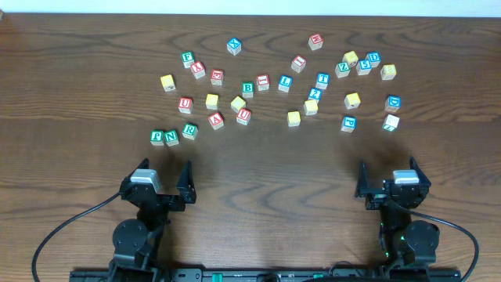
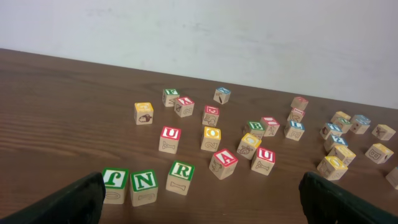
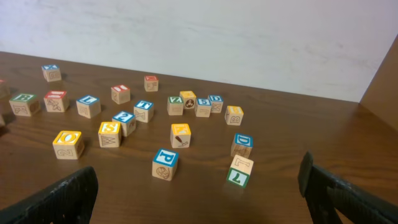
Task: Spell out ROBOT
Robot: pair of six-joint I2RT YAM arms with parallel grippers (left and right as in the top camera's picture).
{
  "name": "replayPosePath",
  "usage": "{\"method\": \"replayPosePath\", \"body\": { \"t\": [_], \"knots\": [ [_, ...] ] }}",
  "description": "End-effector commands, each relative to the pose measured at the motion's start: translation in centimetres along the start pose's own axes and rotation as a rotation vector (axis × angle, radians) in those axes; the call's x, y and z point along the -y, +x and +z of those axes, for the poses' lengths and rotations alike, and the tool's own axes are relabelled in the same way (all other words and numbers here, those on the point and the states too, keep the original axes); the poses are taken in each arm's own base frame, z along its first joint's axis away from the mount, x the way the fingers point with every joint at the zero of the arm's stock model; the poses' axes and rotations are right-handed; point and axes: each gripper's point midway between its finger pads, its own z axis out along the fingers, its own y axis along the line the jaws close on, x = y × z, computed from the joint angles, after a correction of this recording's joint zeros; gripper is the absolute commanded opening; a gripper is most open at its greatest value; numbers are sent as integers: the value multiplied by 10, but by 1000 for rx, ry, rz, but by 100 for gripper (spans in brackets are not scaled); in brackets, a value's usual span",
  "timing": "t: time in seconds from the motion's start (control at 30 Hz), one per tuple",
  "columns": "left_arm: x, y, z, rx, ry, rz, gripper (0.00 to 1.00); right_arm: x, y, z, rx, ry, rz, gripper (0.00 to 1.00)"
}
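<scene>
- Overhead: left gripper (image 1: 164,168) and right gripper (image 1: 387,167) at the near edge of the dark wood table (image 1: 258,172), well apart, both spread wide, both empty.
- Broad bare band of wood between grippers and alphabet cubes, widest at centre front.
- Near the left gripper: green R cube (image 1: 189,131), at the right end of a short row with green N cube (image 1: 171,137) and green J cube (image 1: 157,137).
- Farther back: yellow O cube (image 1: 212,101), just right of red U cube (image 1: 185,104); green B cube (image 1: 247,88) in mid-scatter, hemmed by neighbours.
- Right of centre: blue T cube (image 1: 322,79) among blue cubes; second yellow O cube (image 1: 293,118) at the front of that cluster, open on its near side.
- Far table edge against a white wall, rearmost cubes short of it.
- Left wrist: dark fingertips (image 2: 74,202) in the bottom corners, far apart, nothing between them; R, N and J row just ahead, upright; open wood to the left, crowding to the right.
- Right wrist: fingertips (image 3: 348,202) likewise parted and empty; blue P cube (image 3: 165,163) closest ahead, T farther back, second O off to the left; bare wood on the right side.
</scene>
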Motion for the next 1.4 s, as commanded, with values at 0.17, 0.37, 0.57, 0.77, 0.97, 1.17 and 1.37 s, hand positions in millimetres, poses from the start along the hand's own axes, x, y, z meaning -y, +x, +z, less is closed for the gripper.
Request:
{"method": "replayPosePath", "body": {
  "t": [0.17,0.37,0.57,0.77,0.97,1.17,1.37],
  "knots": [
    [-8,14,1,-43,-33,9,98,-2,0,0,3,-11,-11,99],
    [-8,14,1,-43,-33,9,98,-2,0,0,3,-11,-10,99],
    [-8,14,1,-43,-33,9,98,-2,0,0,3,-11,-10,99],
    [-8,14,1,-43,-33,9,98,-2,0,0,3,-11,-10,99],
    [-8,14,1,-41,-37,10,98,-3,2,0,-5,-13,-11,99],
    [-18,12,0,-29,-95,10,98,-3,2,0,-5,-13,-11,99],
    [-18,12,0,-29,-95,10,98,-3,2,0,-5,-13,-11,99]
  ]
}}
